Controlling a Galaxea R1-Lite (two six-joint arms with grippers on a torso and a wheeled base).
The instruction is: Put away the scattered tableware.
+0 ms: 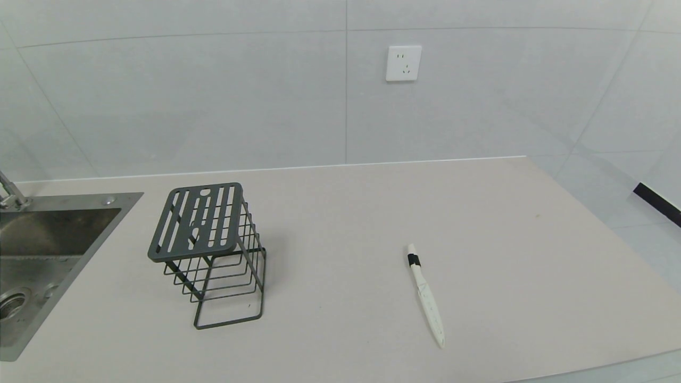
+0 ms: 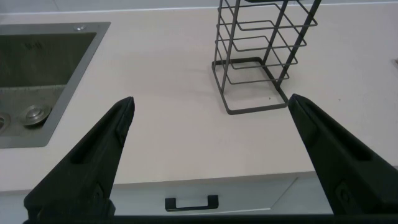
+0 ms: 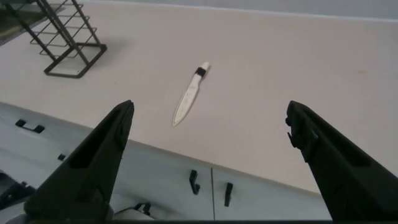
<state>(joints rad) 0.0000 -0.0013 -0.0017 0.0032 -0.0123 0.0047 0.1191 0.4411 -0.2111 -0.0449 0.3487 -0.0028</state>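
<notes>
Left gripper (image 2: 211, 99), fingers spread wide and holding nothing, hangs off the counter's front edge on the near side of the dark wire rack (image 2: 258, 62), whose open base loop stands just ahead of it; a drawer handle (image 2: 191, 203) shows under the edge below. Right gripper (image 3: 209, 104), likewise spread and empty, hangs off the same front edge, well apart from the rack (image 3: 62, 37) on the side away from the sink. The white knife (image 3: 189, 102) lies flat on the counter ahead of this gripper, in line with the gap between its fingers but touching neither. In the head view the rack (image 1: 207, 250) stands upright with its slotted plate on top, and the steel sink (image 1: 53, 229) is sunk into the counter (image 1: 346, 223) just beside it. The knife (image 1: 425, 295) lies well apart from the rack, opposite the sink, its short end with the black band toward the wall and its long tapered end near the front edge. Bare counter lies between rack and knife, and more runs on past the knife to the counter's end. Behind the rack the counter meets a tiled wall bearing a socket (image 1: 403, 63).
</notes>
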